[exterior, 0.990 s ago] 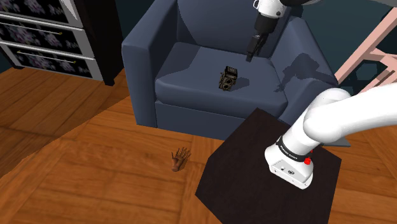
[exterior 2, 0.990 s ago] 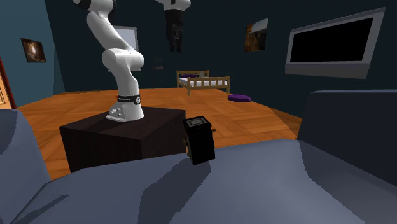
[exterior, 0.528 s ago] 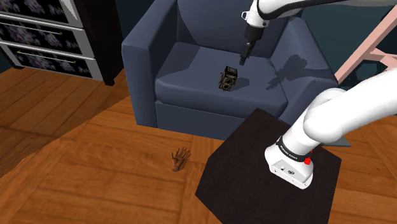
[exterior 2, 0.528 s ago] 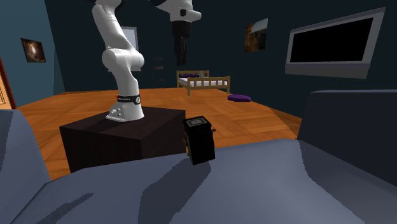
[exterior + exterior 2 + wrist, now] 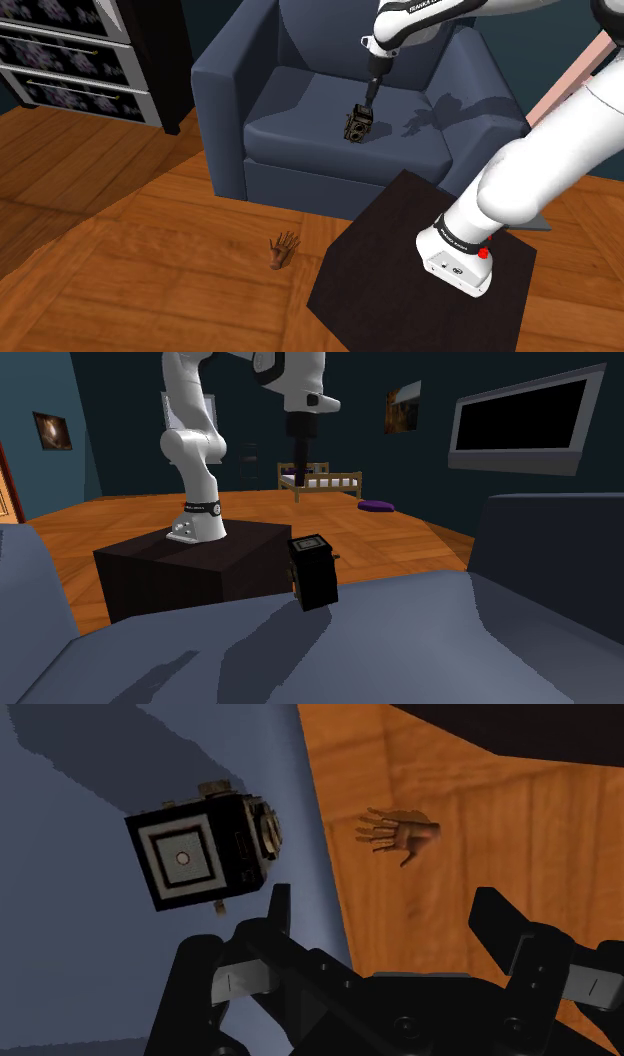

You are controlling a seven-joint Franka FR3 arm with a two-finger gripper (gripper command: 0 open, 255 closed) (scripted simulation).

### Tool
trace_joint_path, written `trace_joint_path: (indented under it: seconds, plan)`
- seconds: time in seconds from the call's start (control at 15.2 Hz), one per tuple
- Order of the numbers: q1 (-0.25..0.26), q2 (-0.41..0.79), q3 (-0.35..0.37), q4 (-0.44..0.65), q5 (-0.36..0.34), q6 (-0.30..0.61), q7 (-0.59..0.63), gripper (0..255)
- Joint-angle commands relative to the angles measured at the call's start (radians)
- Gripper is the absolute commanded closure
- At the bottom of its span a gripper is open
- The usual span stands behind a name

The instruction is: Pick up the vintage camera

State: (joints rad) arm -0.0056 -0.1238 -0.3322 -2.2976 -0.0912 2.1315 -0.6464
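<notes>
The fingers are spread wide and empty; the vintage camera on the armchair sits beside one finger, untouched.

Camera sat on blue cushion, just beyond one finger, untouched. Gripper fingers stood apart, nothing between them. Small brown hand model lay on wood floor beside the cushion edge.

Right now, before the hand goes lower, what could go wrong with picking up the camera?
1. The camera sits outside the open hand, beside one finger; a straight descent might strike and topple it.
2. It stands near the front edge of the seat; a push could send it to the floor.
</notes>
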Motion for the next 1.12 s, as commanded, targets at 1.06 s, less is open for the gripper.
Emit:
trace_joint_path:
  seconds: [1.06]
  plan:
    - [-0.089,0.635,0.025,0.45,0.148,0.14,-0.363,0]
